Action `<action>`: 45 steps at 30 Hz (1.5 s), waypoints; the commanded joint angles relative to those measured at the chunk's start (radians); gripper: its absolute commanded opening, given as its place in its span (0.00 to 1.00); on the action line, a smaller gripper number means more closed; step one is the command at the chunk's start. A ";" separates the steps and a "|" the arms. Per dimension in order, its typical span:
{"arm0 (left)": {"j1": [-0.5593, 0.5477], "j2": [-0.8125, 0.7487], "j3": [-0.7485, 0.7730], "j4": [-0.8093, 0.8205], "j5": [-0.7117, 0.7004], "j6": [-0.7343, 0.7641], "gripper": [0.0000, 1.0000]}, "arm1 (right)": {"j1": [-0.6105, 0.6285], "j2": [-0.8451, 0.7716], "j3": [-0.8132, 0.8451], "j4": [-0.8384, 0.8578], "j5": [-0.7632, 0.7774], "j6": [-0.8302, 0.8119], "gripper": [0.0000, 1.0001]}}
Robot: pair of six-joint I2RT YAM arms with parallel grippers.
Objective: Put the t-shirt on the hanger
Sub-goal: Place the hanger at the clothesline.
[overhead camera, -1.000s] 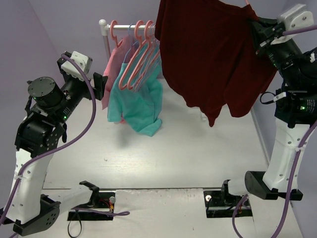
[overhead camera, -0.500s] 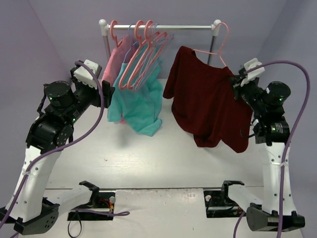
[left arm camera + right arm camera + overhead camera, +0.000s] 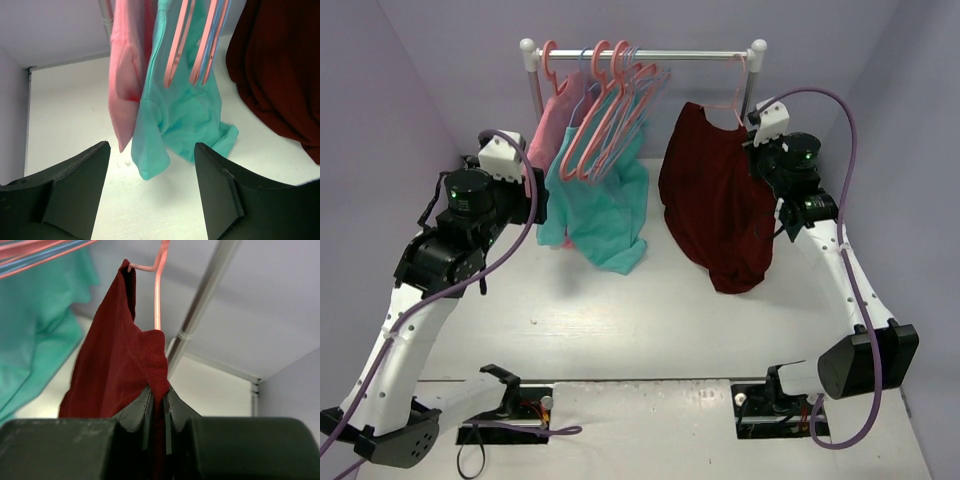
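The dark maroon t-shirt hangs draped over a thin pink hanger just below the right end of the rail. My right gripper is shut on the shirt's right shoulder fabric. In the right wrist view the cloth is pinched between the fingertips of that gripper, and the hanger wire rises out of the top of the frame. My left gripper is open and empty, facing the teal garment. The shirt shows at its right.
A rack rail on two posts carries several pink hangers, a teal garment and a pink garment. The right post stands close behind the shirt. Purple walls close in on the white table.
The right arm has brought the shirt down and back from high near the camera to the rail's right end. The left arm has moved down, its gripper still open.
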 commanded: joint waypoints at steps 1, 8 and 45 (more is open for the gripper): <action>0.003 -0.065 -0.022 0.019 -0.057 -0.055 0.64 | 0.007 -0.006 0.089 0.303 0.148 0.025 0.00; 0.004 -0.116 -0.086 0.016 -0.073 -0.071 0.64 | 0.012 -0.002 0.111 0.386 0.097 0.052 0.00; 0.004 -0.140 -0.010 -0.099 -0.244 -0.006 0.65 | -0.127 -0.193 -0.090 0.283 0.010 0.314 1.00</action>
